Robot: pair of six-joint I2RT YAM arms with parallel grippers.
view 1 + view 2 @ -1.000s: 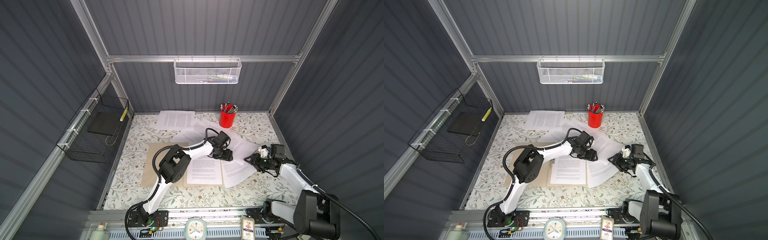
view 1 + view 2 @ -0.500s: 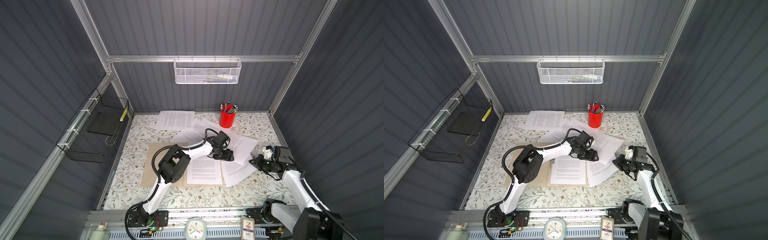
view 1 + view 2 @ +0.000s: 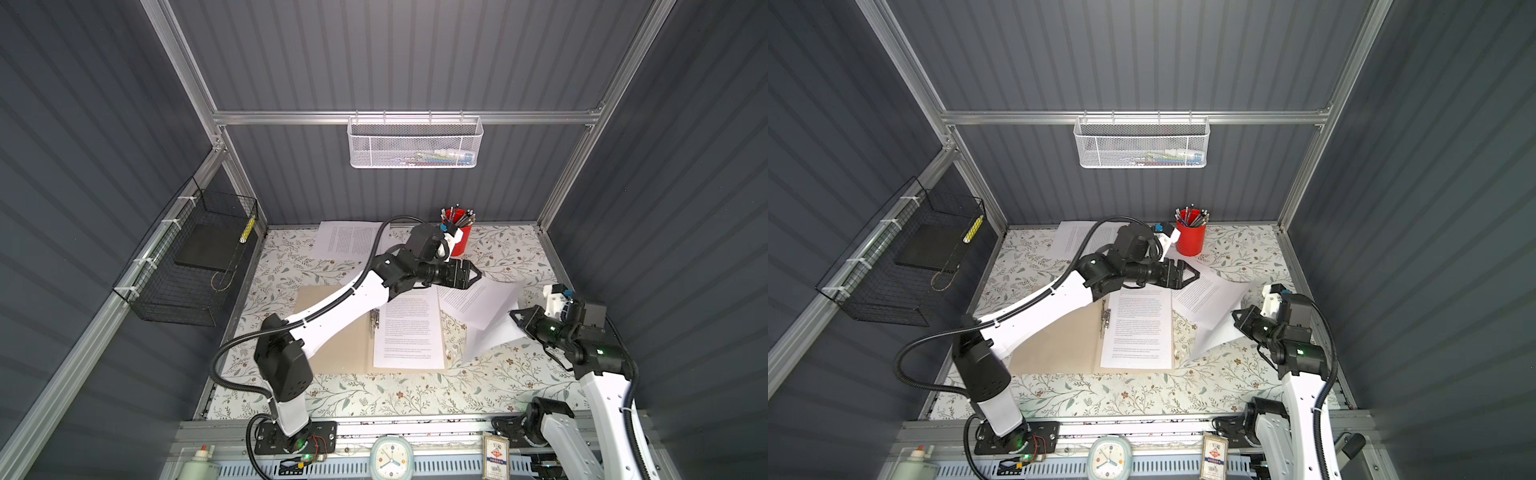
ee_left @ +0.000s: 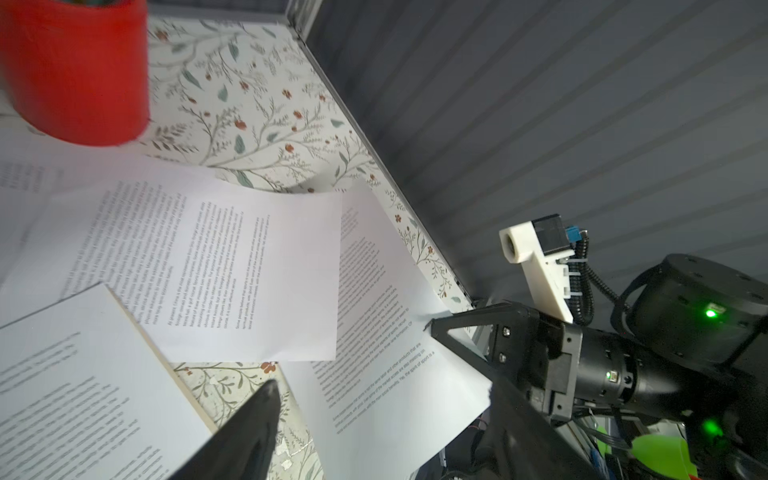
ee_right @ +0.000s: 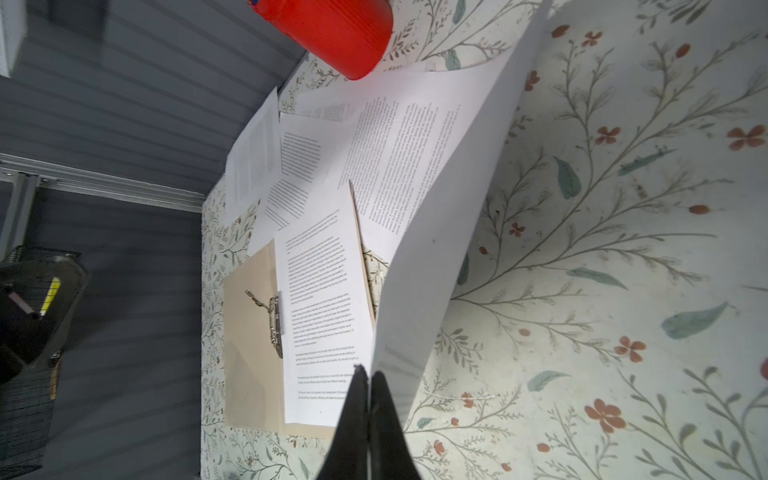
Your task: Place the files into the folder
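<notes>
The tan folder [image 3: 332, 336] [image 3: 1059, 345] lies open in both top views, its metal clip [image 3: 375, 320] along the spine. One printed file [image 3: 409, 332] [image 5: 324, 311] rests on its right half. My right gripper [image 3: 515, 315] [image 5: 369, 374] is shut on the edge of another file [image 3: 490, 311] [image 5: 436, 249], which hangs lifted and bent just right of the folder. My left gripper [image 3: 476, 274] [image 4: 382, 390] hovers open above the loose files [image 4: 232, 270] behind the folder, holding nothing. One more file [image 3: 349, 239] lies at the back.
A red pen cup [image 3: 459, 243] [image 3: 1191, 243] stands at the back, close behind my left wrist. A black wire basket [image 3: 195, 266] hangs on the left wall and a white mesh basket [image 3: 415, 141] on the back rail. The right wall [image 3: 552, 266] runs close beside my right gripper.
My right gripper closed on the sheet's edge and raised it off the table. My left gripper rose off the papers and opened wider.
</notes>
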